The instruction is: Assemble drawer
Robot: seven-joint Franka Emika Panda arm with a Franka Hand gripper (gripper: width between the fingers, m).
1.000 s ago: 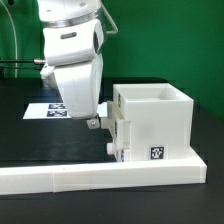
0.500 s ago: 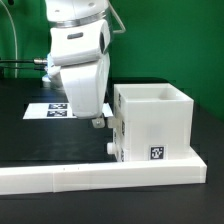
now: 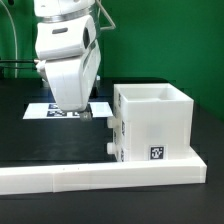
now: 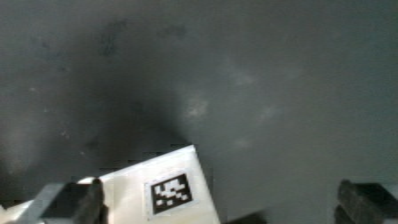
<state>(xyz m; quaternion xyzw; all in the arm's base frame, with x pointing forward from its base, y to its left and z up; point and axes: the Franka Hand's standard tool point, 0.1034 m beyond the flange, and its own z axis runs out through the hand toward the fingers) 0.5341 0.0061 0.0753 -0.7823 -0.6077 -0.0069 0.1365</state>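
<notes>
The drawer [image 3: 155, 125] is a white cube-shaped shell at the exterior view's right, with a square tag low on its front. Trays sit pushed into its left face, and two round knobs [image 3: 110, 128] stick out there. My gripper [image 3: 84, 113] hangs above the table to the left of the drawer, clear of the knobs. In the wrist view my gripper [image 4: 221, 205] is open and empty. Its dark fingertips [image 4: 71, 200] stand far apart over the dark table. A white corner with one tag [image 4: 169, 190] lies below them.
The long low white L-shaped rail [image 3: 100, 176] runs along the front and holds the drawer in its corner. The marker board [image 3: 50, 109] lies flat on the black table behind my gripper. A green wall stands at the back.
My gripper has drawn away from the drawer's knob side, moving toward the exterior view's left. The drawer has not moved.
</notes>
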